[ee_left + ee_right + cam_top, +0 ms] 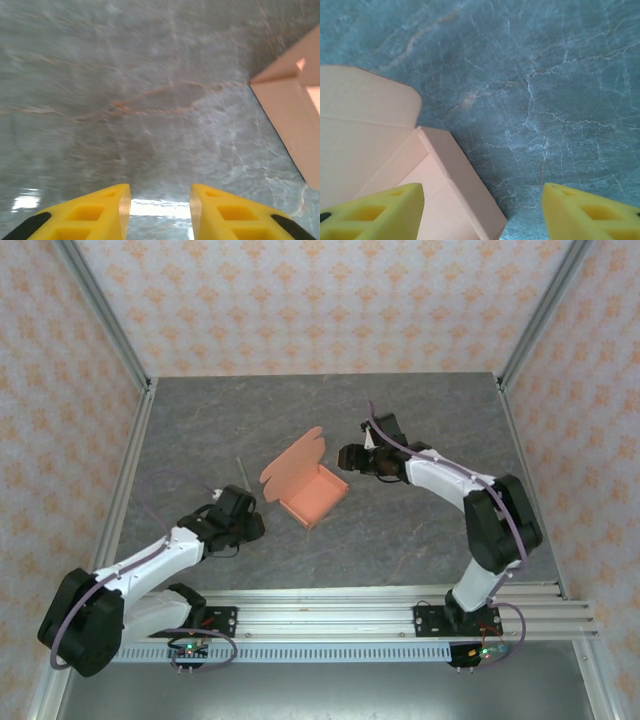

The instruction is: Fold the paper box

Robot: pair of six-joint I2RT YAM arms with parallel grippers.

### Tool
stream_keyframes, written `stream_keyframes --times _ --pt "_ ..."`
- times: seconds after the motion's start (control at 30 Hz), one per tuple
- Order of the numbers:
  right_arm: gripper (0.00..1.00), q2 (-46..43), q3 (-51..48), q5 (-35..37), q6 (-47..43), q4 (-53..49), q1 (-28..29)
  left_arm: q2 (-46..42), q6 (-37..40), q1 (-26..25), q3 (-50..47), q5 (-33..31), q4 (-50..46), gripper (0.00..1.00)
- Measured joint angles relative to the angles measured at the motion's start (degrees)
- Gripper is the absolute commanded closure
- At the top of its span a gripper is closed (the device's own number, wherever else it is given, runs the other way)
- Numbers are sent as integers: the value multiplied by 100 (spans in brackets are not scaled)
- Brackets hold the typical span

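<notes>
The paper box [312,490] is a salmon-orange shallow tray at the middle of the table, its lid flap [295,460] standing open toward the back left. My left gripper [255,523] sits just left of it, low over the table. In the left wrist view its yellow fingers [112,207] stand apart with bare table between them, and a box corner [295,110] shows at the right edge. My right gripper [345,457] is at the box's right rear side. It [482,205] is open wide, its left finger [380,212] over the box's wall [455,180].
The tabletop [420,430] is grey marbled stone, fenced by metal posts and patterned walls. An aluminium rail [400,605] with both arm bases runs along the near edge. A thin light grey stick [243,472] lies left of the lid flap.
</notes>
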Motion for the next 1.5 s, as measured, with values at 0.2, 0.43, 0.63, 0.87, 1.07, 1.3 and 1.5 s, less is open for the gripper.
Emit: stream_keyframes --times 0.2,0.43,0.63,0.87,1.07,1.3,1.5 --pt "51 459 302 -986 -472 -380 -313 754 -181 -363 -2 175 706 74" --pt "66 1121 1064 -1932 -1178 -876 -407 990 -219 -391 11 192 876 76" --pt "70 1663 1556 -2594 -1683 -1366 -555 1088 -212 -391 87 190 874 77" --pt "72 1996 1849 -2927 -2103 -1840 -577 1178 -175 -391 160 190 960 77" --pt "76 2039 1864 -3062 -2232 -2017 -577 1270 -133 -391 219 190 1005 77" --pt "80 2061 1867 -3075 -2258 -2046 -577 1327 -68 -391 247 190 1023 78" --pt "84 2100 1897 -3091 -2273 -2048 -577 1329 -66 -391 262 188 1023 78"
